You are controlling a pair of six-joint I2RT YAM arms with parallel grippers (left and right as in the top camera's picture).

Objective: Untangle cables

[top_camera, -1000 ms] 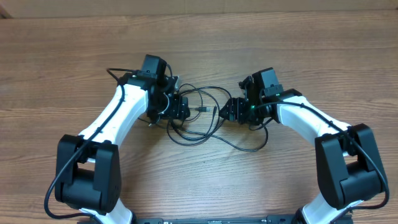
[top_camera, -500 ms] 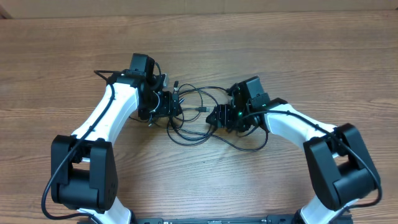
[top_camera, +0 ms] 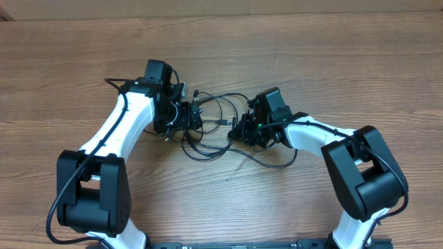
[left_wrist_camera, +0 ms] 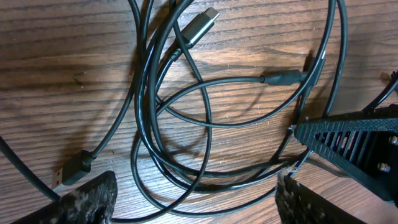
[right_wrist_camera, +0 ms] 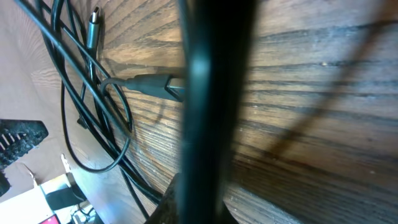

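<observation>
Nearest to the robot's base, the wooden counter (top_camera: pixel 228 200) was seen between the left arm (top_camera: pixel 121 135) and the right arm (top_camera: pixel 322 133), both bent inward. Farther out, the cables (top_camera: pixel 214 135) were found lying on the counter as a loose tangle of thin black loops near its middle. The left pincer (top_camera: pixel 192 119) was set at the tangle's left side and the right pincer (top_camera: pixel 240 131) at its right side, each pointed toward the other.

In the left wrist view, the left pincer's fingers (left_wrist_camera: pixel 87 199) were held wide apart low over the counter. Several overlapping loops were laid between them, and nothing was clamped. A flat-ended plug (left_wrist_camera: pixel 70 172) was seen just beside one finger. Beyond the loops a small plug (left_wrist_camera: pixel 283 78) was seen in line with its cord, and farther still a silver-tipped plug (left_wrist_camera: pixel 200 23). A ribbed black finger (left_wrist_camera: pixel 351 134) of the right pincer was seen at the loops' edge. Whether a cord was touched by it could not be told.

In the right wrist view, the lens was crossed by a dark blurred band (right_wrist_camera: pixel 214 93), behind which more of the cables were laid on the wood. The right pincer was closed.
</observation>
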